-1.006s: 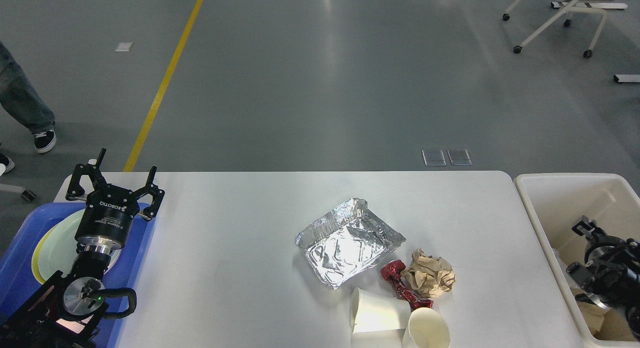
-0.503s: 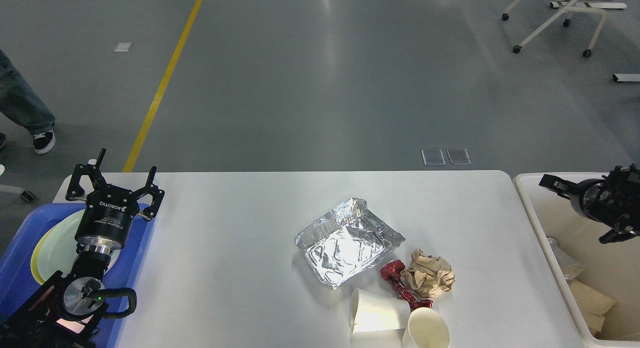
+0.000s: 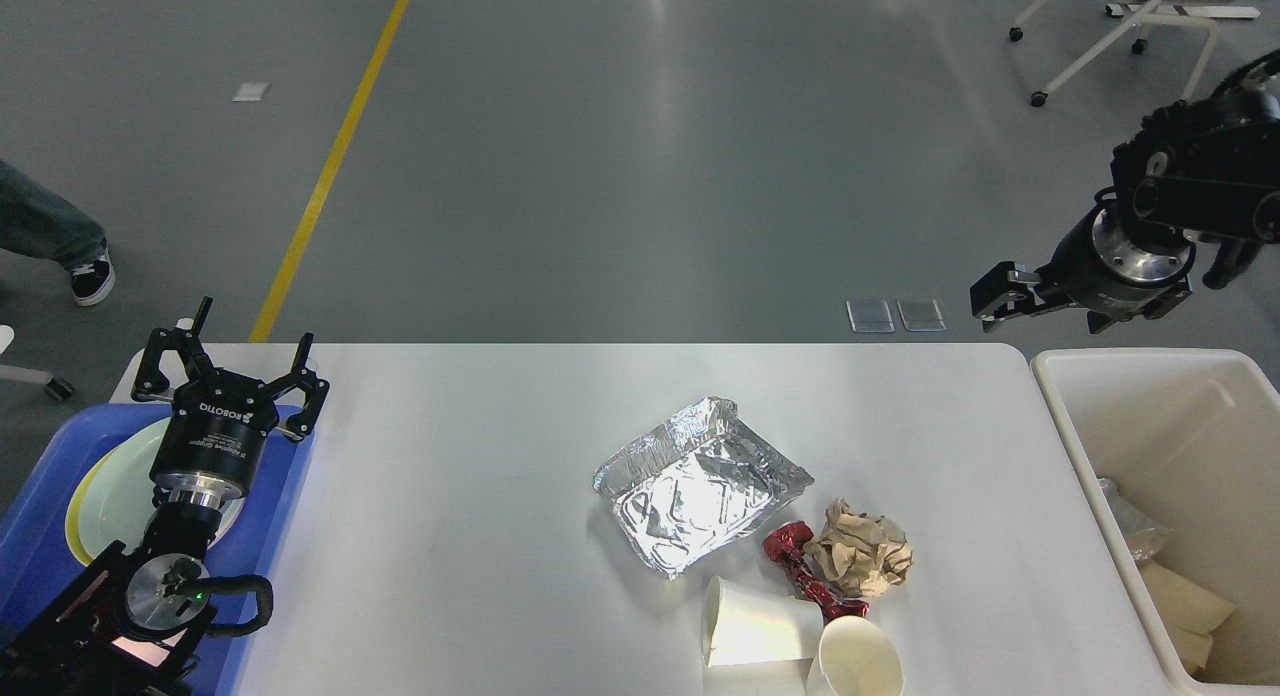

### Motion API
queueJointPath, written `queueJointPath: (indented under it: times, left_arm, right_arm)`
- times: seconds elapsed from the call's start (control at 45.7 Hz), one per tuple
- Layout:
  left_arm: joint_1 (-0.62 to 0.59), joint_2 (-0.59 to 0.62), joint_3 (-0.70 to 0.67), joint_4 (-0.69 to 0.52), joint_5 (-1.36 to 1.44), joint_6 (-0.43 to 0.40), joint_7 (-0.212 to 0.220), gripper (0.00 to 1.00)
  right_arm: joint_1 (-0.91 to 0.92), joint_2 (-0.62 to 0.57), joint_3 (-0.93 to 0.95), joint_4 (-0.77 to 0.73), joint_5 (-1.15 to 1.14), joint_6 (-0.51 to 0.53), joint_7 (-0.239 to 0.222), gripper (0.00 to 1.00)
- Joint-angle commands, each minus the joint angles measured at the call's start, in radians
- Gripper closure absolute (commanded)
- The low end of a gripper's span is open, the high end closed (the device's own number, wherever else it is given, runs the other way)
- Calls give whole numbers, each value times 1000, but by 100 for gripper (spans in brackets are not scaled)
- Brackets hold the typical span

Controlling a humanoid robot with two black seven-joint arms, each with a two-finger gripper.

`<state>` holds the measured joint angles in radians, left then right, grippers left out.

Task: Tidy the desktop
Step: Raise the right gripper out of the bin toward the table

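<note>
Your desktop (image 3: pixel 480 536) left of the foil bag (image 3: pixel 697 483) lies bare; the left gripper (image 3: pixel 228 364), marked ROBOTIQ, stands spread and empty; the right gripper (image 3: pixel 1000 296) is unreadable.

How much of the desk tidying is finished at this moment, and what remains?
Done: some trash lies in the cream bin. In hand: nothing visible; the right claw hangs above the bin's far corner. Left on the desktop: foil bag, crumpled paper, red wrapper, two paper cups.

One head view only: the desktop (image 3: pixel 480 536) is being viewed from above, forward and down, with grey floor (image 3: pixel 640 156) beyond.
</note>
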<state>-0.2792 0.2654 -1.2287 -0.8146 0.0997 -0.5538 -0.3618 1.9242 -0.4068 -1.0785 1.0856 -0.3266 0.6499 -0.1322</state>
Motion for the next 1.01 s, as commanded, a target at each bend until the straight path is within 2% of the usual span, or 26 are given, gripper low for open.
queueJointPath:
  times: [0.0, 0.175, 0.328, 0.481, 0.897, 0.984]
  left_arm:
    - [0, 0, 1, 2, 0, 0, 0, 4]
    - [0, 0, 1, 0, 0, 0, -2, 4]
    - [0, -2, 1, 0, 0, 0, -2, 4]
    - [0, 0, 0, 0, 0, 0, 0, 4]
    - [0, 0, 0, 0, 0, 0, 0, 4]
    - [0, 0, 0, 0, 0, 0, 0, 4]
  right_arm:
    - [147, 54, -23, 95, 81, 91, -3, 0]
    - [346, 75, -26, 319, 95, 97, -9, 0]
    - [475, 88, -28, 467, 179, 89, -56, 0]
    - [483, 100, -29, 482, 225, 86, -102, 0]
    - [480, 106, -18, 471, 218, 83, -102, 0]
    - [460, 117, -9, 453, 216, 53, -101, 0]
